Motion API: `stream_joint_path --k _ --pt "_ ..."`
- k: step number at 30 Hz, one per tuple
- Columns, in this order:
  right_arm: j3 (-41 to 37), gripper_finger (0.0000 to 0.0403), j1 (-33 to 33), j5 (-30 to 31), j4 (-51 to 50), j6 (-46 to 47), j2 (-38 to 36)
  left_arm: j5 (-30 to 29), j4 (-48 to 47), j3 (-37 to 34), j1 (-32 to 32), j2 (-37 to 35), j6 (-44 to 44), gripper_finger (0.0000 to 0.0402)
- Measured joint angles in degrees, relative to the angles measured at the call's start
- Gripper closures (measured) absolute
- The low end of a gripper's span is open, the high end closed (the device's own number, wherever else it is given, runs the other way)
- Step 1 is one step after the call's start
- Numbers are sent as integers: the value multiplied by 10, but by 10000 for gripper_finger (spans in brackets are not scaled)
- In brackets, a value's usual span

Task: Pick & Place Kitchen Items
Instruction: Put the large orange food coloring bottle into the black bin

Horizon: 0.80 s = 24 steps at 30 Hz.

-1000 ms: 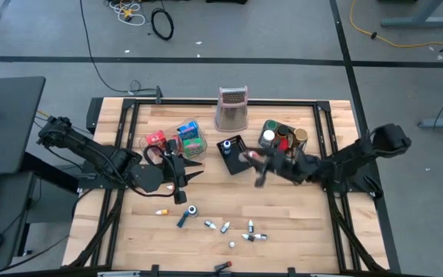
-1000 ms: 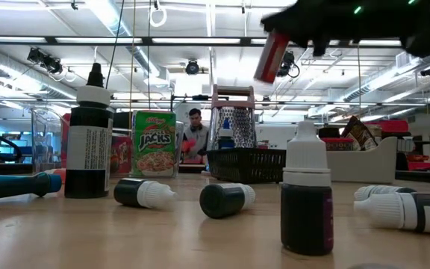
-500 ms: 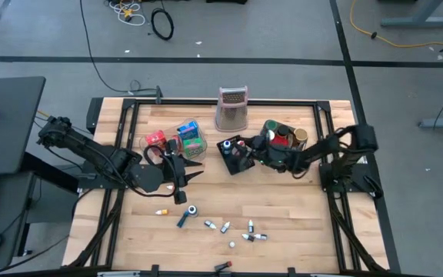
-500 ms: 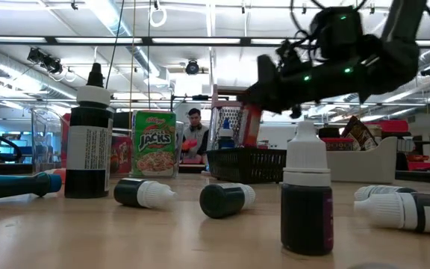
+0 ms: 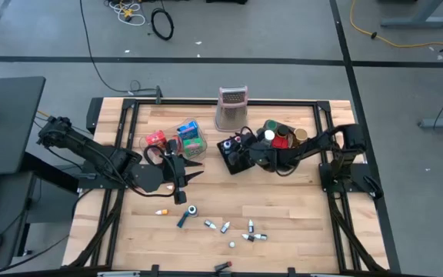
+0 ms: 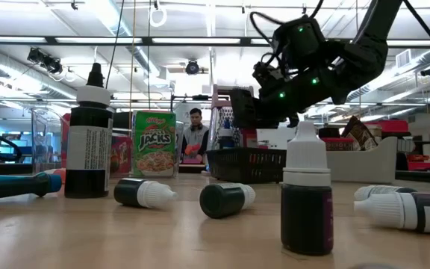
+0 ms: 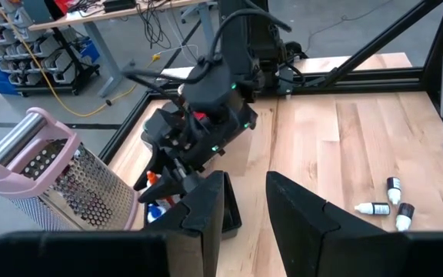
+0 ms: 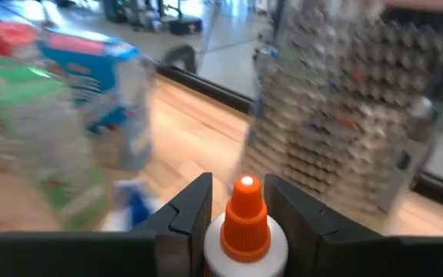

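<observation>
Wooden bench (image 5: 283, 223) spread wide under both arms. Pink metal grater (image 5: 232, 109) standing upright at the far edge, the landmark here. Just in front of the grater, black mesh basket (image 5: 231, 152), low and square. Right of the grater, grey bin (image 5: 302, 146) loaded with small red and tan cans (image 5: 281, 140). Left of the grater, clear tray (image 5: 200, 146) with green cereal box (image 6: 154, 143) and red and blue packets (image 5: 154, 139). Well forward of the grater, tiny vials (image 5: 252, 234) scattered lying down, dark bodies with white caps, one standing tall close to the low camera.

Right claw (image 5: 238, 151) reaching over the mesh basket, just in front of the grater, clamped on a small white bottle with an orange nozzle cap (image 8: 245, 215), fingers (image 8: 191, 211) pressed on either side of it, cap pointing out from the claw. Left claw (image 5: 181, 175) parked left and forward of the grater, beside the clear tray, fingers (image 7: 298, 219) apart with nothing between.
</observation>
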Motion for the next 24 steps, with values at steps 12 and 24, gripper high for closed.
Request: stream_joint_path --k 12,24 --pt "0 287 -44 -58 -23 25 0 0 0 0 0 0 0 292" --pt "0 276 -59 -80 -23 53 0 -2 2 0 0 0 22 292"
